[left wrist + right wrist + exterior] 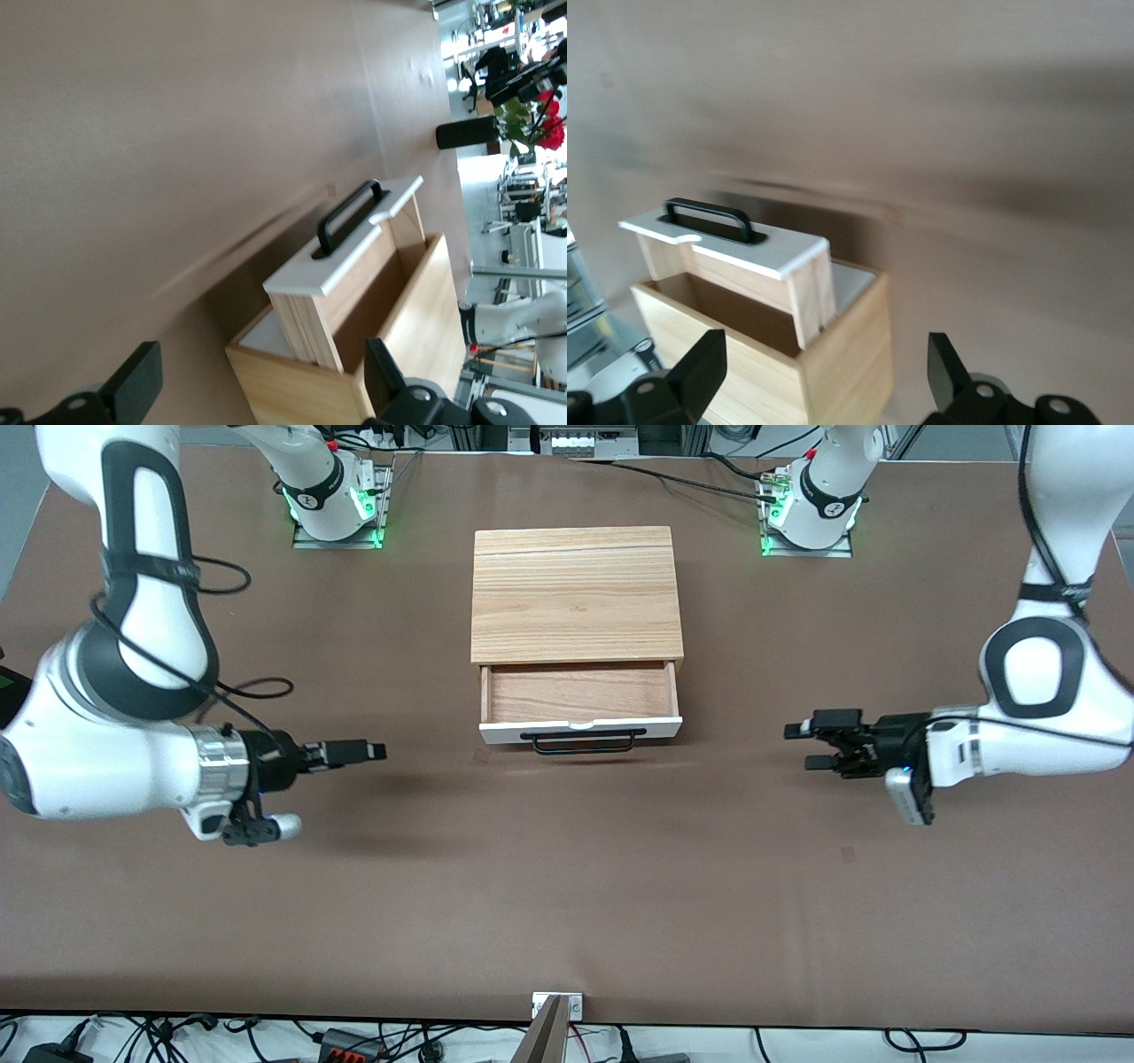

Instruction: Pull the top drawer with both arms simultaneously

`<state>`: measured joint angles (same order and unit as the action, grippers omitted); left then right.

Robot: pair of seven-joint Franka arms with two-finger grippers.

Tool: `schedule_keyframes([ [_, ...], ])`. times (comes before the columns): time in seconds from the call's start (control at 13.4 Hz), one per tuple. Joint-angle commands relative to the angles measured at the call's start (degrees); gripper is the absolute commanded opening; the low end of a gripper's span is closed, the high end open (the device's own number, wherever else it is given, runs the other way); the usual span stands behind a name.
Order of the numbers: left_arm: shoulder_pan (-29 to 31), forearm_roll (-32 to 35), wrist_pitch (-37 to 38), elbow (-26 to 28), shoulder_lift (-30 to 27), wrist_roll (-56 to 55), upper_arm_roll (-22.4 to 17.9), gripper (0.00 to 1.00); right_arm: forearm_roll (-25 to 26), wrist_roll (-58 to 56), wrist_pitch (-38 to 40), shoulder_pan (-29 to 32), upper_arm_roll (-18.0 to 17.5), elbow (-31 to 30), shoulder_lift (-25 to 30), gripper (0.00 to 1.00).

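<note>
The top drawer [580, 700] stands pulled partly out of the light wood cabinet [576, 593], and its wooden inside shows. Its white front panel [580, 731] and black bar handle [583, 742] face the front camera. My right gripper [376, 751] is open and empty, off the drawer's side toward the right arm's end of the table. My left gripper [804, 746] is open and empty, off the drawer's side toward the left arm's end. Both hang high over the table, apart from the drawer. The drawer also shows in the left wrist view [341, 243] and in the right wrist view [726, 243], between the open fingers [133, 381] [700, 367].
The brown table [567, 886] stretches wide around the cabinet. Both arm bases [332, 500] [811, 509] stand along the table edge farthest from the front camera. A small metal bracket [556, 1008] sits at the table's front edge, with cables below it.
</note>
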<state>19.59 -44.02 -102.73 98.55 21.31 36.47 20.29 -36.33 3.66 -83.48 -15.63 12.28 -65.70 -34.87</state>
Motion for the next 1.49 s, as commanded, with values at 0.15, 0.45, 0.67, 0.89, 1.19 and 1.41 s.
schedule_keyframes([
  [0.15, 3.6, 8.3, 7.0, 1.1, -10.1, -5.8, -1.0, 1.00, 15.5, 7.9, 5.5, -0.9, 2.7, -0.7, 5.9, 1.00],
  [0.45, 3.3, 27.3, 16.0, -10.0, -10.9, -17.4, 0.1, 1.00, 32.0, 2.1, 2.5, 1.3, -1.5, -0.9, 11.1, 1.00],
  [0.67, 3.1, 34.5, 19.7, -13.5, -10.5, -19.0, 0.5, 1.00, 32.2, -2.5, 0.3, 11.9, -7.1, -1.0, 13.1, 1.00],
  [0.89, 3.4, 38.5, 20.1, -15.0, -10.4, -18.8, -0.3, 1.00, 33.9, -1.3, -0.1, 16.8, -10.6, -2.5, 15.7, 1.00],
  [1.19, 3.0, 44.5, 19.8, -17.5, -10.8, -19.1, -0.1, 1.00, 37.8, -1.2, -3.9, 16.6, -10.8, -9.0, 20.0, 1.00],
  [1.41, -9.4, 44.4, 16.9, -11.2, -16.1, -22.8, -12.1, 1.00, 38.2, -2.4, -12.7, 16.6, -10.9, -24.1, 29.1, 1.00],
])
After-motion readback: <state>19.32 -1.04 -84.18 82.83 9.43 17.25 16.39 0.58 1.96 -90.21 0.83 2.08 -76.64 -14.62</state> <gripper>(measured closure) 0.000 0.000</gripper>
